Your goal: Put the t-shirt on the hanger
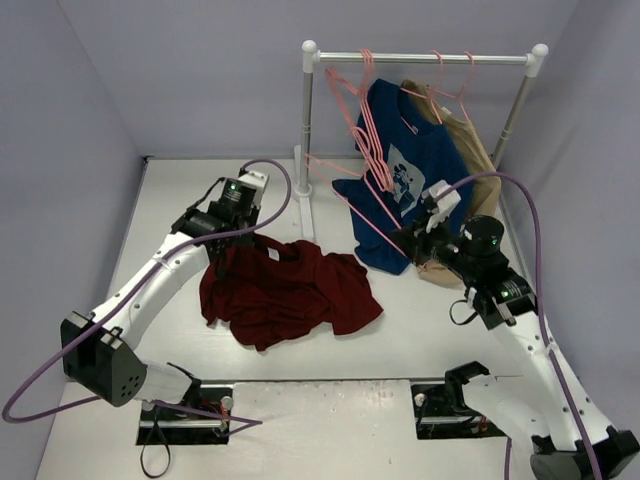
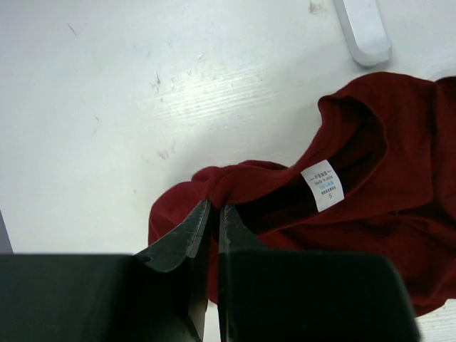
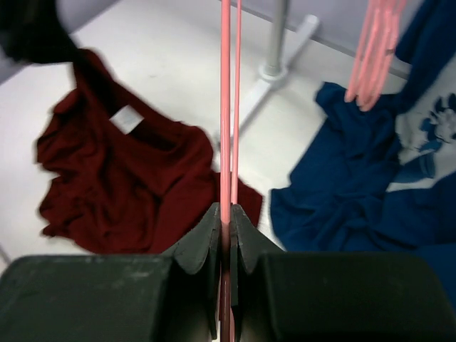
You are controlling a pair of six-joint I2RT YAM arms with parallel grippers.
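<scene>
Top external and wrist views showed your left pincer (image 2: 211, 209) clamped shut on the collar edge of the maroon t-shirt (image 1: 285, 290), crumpled on the desk (image 1: 175, 195), while your right pincer (image 3: 226, 214) gripped the pink hanger (image 3: 226, 107) nearby, probably ready for threading through the neck.

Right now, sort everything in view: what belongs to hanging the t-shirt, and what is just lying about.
Job in hand: maroon t-shirt, pinched by the left gripper; pink hanger, clamped in the right gripper.
Lying about: navy t-shirt, tan garment, spare pink hangers, clothes rail.
</scene>
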